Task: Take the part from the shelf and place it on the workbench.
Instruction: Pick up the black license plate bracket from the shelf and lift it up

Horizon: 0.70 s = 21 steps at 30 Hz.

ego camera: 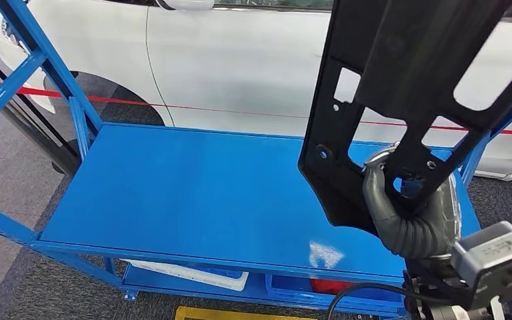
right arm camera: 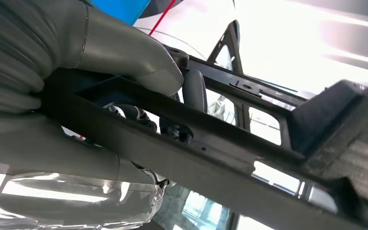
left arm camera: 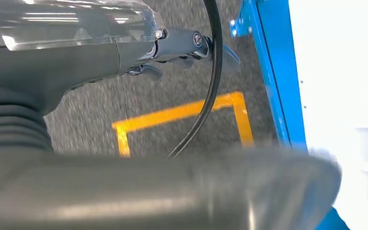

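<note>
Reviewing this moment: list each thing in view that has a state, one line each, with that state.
black part: lifted clear of the shelf, held upright in the right hand
right hand: grips the part's lower edge, thumb over a bar of it
left hand: holds nothing, hanging over the floor beside the rack
blue shelf: top deck bare
white bin: sitting on the lower level
</note>
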{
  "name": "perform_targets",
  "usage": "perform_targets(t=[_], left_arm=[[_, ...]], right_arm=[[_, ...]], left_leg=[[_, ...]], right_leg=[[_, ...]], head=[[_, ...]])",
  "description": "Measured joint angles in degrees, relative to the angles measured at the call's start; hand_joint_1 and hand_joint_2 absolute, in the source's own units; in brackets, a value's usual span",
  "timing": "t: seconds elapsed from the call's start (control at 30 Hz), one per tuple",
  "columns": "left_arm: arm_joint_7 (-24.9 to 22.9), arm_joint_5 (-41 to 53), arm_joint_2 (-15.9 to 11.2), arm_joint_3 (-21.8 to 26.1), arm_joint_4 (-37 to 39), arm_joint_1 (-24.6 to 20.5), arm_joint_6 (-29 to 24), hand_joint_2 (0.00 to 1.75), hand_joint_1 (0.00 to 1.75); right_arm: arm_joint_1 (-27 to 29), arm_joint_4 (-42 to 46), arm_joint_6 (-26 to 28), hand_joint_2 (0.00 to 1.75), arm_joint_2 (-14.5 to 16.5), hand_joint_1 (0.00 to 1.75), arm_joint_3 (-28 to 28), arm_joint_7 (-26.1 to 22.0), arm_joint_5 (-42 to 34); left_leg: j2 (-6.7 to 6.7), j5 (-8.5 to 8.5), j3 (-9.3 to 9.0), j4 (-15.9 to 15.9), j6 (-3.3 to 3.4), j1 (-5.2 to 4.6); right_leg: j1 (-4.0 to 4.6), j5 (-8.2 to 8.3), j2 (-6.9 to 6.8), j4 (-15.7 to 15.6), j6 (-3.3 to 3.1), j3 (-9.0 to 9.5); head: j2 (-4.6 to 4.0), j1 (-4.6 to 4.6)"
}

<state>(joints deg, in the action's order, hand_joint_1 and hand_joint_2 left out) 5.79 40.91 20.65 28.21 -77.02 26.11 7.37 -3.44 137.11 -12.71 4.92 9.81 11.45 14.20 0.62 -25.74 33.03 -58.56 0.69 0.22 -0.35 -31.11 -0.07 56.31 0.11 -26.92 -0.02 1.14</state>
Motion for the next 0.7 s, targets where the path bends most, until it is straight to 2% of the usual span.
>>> perform_targets(t=[0.27,0.53,0.7], left_arm=[[1.4,-6.5,0.1,-2.0,1.7,0.0,1.0,0.00,0.00],[1.9,-6.8,0.1,-3.0,2.8,0.0,1.3,0.00,0.00],[0.4,-4.6,0.1,-3.4,3.1,0.0,0.7,0.00,0.00]], right_arm=[[12.0,4.9,-0.5,1.75,0.0,1.75,0.0,-5.7,-0.7],[18.4,6.0,-2.0,1.75,1.3,1.75,-0.2,-7.4,-2.0],[20.0,6.5,-3.3,1.75,2.4,1.75,-0.5,-8.4,-2.3]], left_leg=[[0.00,-0.14,0.00,0.0,0.01,0.00],[-0.02,-0.14,-0.03,0.0,0.01,0.00],[-0.02,-0.14,-0.03,0.0,0.01,0.00]], right_leg=[[0.00,-0.10,0.03,0.0,0.07,0.00],[0.00,-0.12,0.03,0.0,0.08,0.02],[0.00,-0.13,0.03,0.0,0.07,0.02]], head=[[0.00,0.00],[0.00,0.00],[0.00,-0.01]])
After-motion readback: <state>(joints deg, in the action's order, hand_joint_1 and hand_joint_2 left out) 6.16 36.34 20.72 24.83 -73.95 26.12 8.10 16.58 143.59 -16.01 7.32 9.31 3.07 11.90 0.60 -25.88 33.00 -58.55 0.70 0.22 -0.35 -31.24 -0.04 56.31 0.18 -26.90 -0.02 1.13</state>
